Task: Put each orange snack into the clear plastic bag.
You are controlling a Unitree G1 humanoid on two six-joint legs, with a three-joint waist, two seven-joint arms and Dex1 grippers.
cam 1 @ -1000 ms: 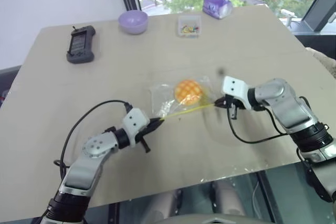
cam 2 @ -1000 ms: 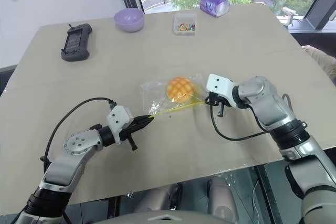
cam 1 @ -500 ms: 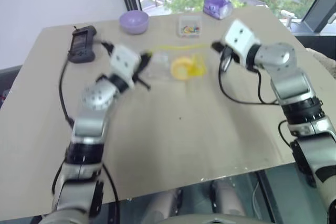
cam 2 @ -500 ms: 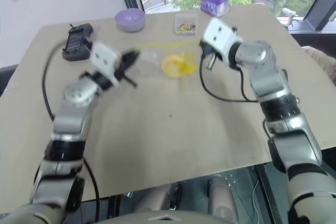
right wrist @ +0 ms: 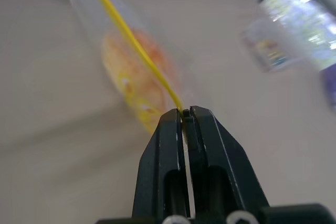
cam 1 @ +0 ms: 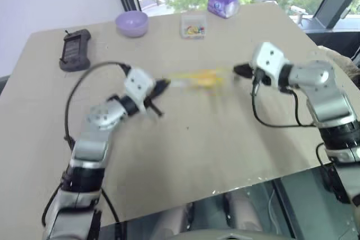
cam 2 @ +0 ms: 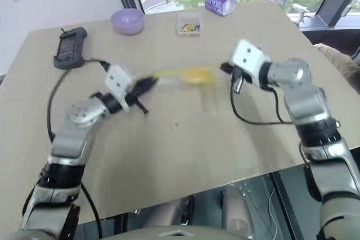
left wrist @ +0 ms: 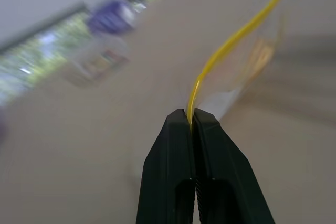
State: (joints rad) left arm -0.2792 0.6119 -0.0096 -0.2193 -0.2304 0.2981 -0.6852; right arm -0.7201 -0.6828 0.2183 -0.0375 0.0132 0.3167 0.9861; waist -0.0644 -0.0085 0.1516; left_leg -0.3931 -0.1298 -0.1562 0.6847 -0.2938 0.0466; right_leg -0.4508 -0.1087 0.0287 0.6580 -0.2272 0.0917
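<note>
Left eye view: the clear plastic bag point(cam 1: 197, 78), a blur at centre frame, hangs stretched between the left end effector point(cam 1: 164, 85) and the right end effector point(cam 1: 237, 70), each clamped on an end of its yellow zip strip. A second ago it lay on the surface point(cam 1: 225, 150); now it is raised. Right wrist view: the orange snack point(right wrist: 134, 85) sits inside the bag, below the strip.

Both head eyes are looking forward and down across the desk point(cam 1: 236, 155) from above, sharing nearly the same scene, slightly offset sideways. Each wrist camera is sitting close behind its own black fingers point(left wrist: 191, 129), looking along them over the desk surface toward the far window point(right wrist: 299, 3).
</note>
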